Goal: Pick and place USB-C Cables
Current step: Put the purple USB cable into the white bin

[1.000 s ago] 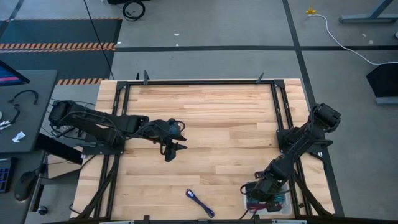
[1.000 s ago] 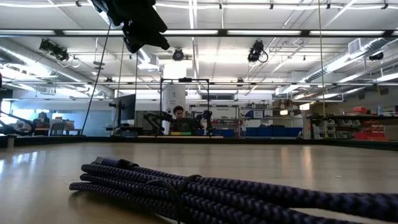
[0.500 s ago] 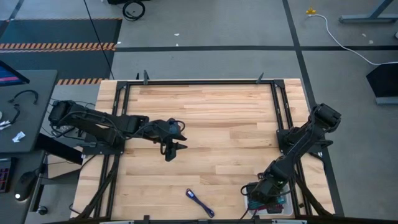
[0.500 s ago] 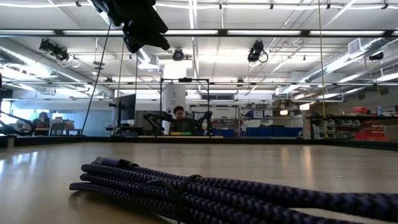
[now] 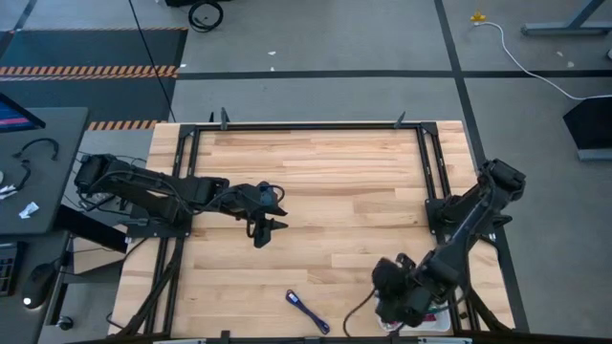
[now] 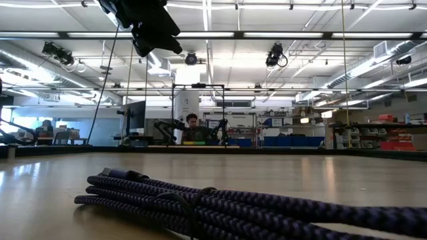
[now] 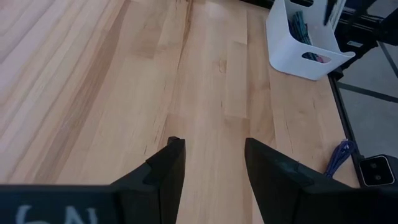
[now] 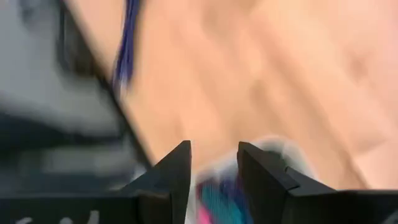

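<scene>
High view first: the wooden bench (image 5: 316,191) carries one loose USB-C cable (image 5: 307,311), a short blue-purple bundle lying slantwise near the front edge, a little left of the middle. Seen from table height it is a braided, dark purple coil (image 6: 220,203) — several strands folded side by side and cinched by a thin tie. At the front right corner stands a white bin (image 7: 305,38) holding more bundles; teal and magenta ones show inside it.

At that corner the right arm is folded low, its right gripper (image 5: 406,306) over the bin's edge. Its own camera shows the two dark fingers (image 8: 177,171) apart with nothing clamped between them — colours of the bin's contents blur below, and the loose blue cable (image 8: 127,43) lies farther off.

From the left edge the left arm reaches toward mid-bench, the left gripper (image 5: 260,229) hanging above bare wood, well apart from the cable. Its fingers (image 7: 168,168) are spread and hold nothing.
</scene>
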You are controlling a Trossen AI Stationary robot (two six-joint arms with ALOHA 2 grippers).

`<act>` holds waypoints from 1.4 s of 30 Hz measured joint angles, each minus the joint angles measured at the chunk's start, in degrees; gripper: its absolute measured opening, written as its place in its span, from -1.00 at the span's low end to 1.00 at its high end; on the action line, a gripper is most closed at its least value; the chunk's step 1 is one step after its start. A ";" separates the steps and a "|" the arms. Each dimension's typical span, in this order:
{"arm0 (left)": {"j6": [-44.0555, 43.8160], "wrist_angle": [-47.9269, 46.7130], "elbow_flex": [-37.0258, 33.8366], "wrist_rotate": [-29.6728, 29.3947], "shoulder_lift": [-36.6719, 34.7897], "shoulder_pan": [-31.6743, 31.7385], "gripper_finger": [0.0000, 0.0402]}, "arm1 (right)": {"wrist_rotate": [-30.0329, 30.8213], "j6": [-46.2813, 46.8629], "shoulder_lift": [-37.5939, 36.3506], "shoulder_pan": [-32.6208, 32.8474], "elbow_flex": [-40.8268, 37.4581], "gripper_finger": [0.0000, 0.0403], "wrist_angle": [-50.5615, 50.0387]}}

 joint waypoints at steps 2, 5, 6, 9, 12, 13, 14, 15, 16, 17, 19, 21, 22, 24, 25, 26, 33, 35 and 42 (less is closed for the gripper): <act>-0.09 0.02 0.02 0.00 0.00 0.00 -0.14 | 10.04 6.16 0.02 1.29 -0.12 -0.34 -0.42; -1.81 0.25 0.00 0.26 0.00 -0.49 -0.14 | 23.53 12.44 0.02 3.47 -1.79 -0.35 -0.02; -2.30 0.53 0.01 1.00 0.00 -0.80 -0.14 | 27.31 14.51 0.06 3.99 -2.80 -0.36 -0.10; -1.95 1.97 0.02 4.58 0.00 -2.67 -0.14 | 37.43 20.04 0.13 5.37 -5.63 -0.36 0.43; 1.47 3.04 0.02 6.81 0.00 -6.12 -0.14 | 41.76 21.94 0.15 5.97 -8.00 -0.36 3.67; 2.43 3.44 0.04 6.93 0.00 -7.53 -0.14 | 41.78 21.91 0.15 6.15 -8.25 -0.36 4.59; 3.28 3.60 0.04 6.91 0.00 -9.14 -0.14 | 41.77 21.83 0.15 6.32 -8.33 -0.36 5.67; 4.46 3.57 0.04 6.87 0.00 -10.82 -0.14 | 41.83 21.53 0.15 6.55 -8.33 -0.36 6.75; 5.75 3.55 0.04 6.90 0.00 -12.54 -0.14 | 42.13 20.63 0.15 6.79 -8.36 -0.36 8.22; 7.13 3.50 0.04 6.91 0.00 -14.28 -0.14 | 42.66 19.44 0.15 7.09 -8.37 -0.36 10.11; 9.47 3.48 0.07 6.96 0.51 -17.44 -0.14 | 43.72 15.76 0.15 7.87 -8.37 -0.37 14.69; 9.82 2.62 0.07 6.54 0.74 -20.20 -0.14 | 43.56 10.58 0.15 8.52 -8.37 -0.37 18.86; 8.82 2.62 0.07 6.04 0.80 -21.35 -0.14 | 43.34 7.72 0.15 8.83 -8.37 -0.37 20.69; 6.13 2.82 0.15 4.80 1.78 -22.91 -0.14 | 43.21 3.49 0.15 9.58 -8.37 -0.37 23.79; 4.85 2.17 0.10 4.26 2.32 -23.74 -0.14 | 43.11 2.16 0.15 9.93 -8.37 -0.37 25.48; 3.75 1.82 0.01 4.00 2.93 -24.47 -0.14 | 43.08 1.21 0.15 10.31 -8.37 -0.37 27.21; 2.84 6.89 0.07 3.82 10.77 -25.44 -0.14 | 42.95 -10.25 0.07 11.24 -8.37 -0.37 41.26; 3.33 11.68 0.07 3.68 13.65 -25.09 -0.14 | 42.97 -11.93 0.04 11.10 -8.37 -0.37 44.76; 6.48 22.41 3.81 5.06 24.87 -21.92 -0.13 | 41.55 -17.59 0.02 10.97 -7.70 -0.37 50.90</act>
